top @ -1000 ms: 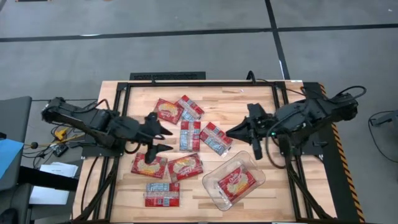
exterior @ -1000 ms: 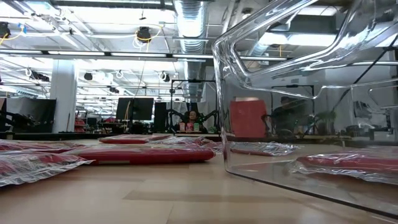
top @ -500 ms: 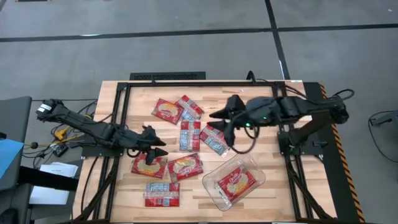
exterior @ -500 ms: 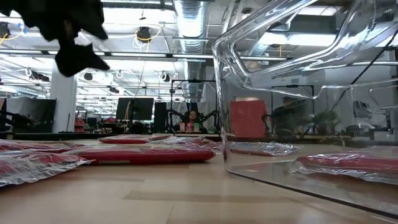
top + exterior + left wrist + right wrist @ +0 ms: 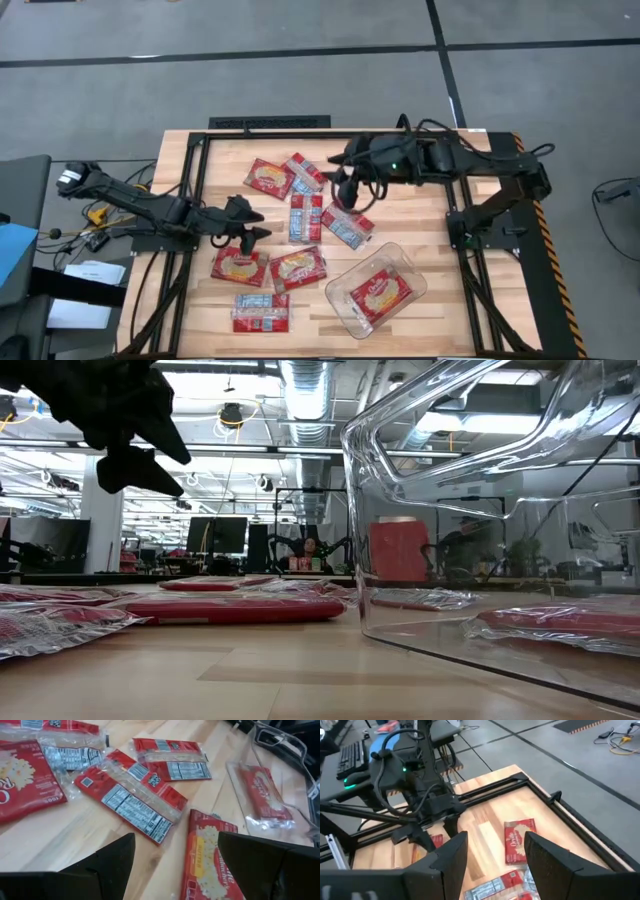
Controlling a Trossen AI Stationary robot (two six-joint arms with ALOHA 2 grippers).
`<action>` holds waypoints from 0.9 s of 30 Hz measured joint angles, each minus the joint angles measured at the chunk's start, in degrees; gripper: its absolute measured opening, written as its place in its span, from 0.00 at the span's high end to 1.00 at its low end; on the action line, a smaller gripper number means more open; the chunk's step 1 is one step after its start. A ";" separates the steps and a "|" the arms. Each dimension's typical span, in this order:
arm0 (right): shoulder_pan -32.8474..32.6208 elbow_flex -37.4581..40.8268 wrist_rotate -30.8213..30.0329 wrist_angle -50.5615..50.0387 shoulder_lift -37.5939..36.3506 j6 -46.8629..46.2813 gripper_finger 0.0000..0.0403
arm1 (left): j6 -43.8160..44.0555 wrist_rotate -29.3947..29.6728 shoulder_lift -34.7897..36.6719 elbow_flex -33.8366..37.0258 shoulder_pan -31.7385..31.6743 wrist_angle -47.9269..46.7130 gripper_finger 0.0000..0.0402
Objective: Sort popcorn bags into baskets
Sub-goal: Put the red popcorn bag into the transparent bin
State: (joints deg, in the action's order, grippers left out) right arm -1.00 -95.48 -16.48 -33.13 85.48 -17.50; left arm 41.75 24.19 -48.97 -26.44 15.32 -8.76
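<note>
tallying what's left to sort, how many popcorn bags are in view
8: one in the clear tub, seven on the table. The right gripper may hide another.

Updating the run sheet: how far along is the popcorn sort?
Done: one popcorn bag lies inside the clear basket.
In hand: nothing. The right gripper hangs open over the bags at the table's middle; the left gripper is open above the left-hand bags.
Left: seven loose bags on the table.
</note>
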 joint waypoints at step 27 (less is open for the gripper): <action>6.07 0.00 9.52 0.52 16.14 2.10 0.44 | 1.11 -7.16 -0.92 12.42 -14.52 10.73 0.32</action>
State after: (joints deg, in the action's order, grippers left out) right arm 5.07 -95.48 -6.96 -32.62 101.62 -15.40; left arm 42.86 17.04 -49.89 -14.02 0.80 1.97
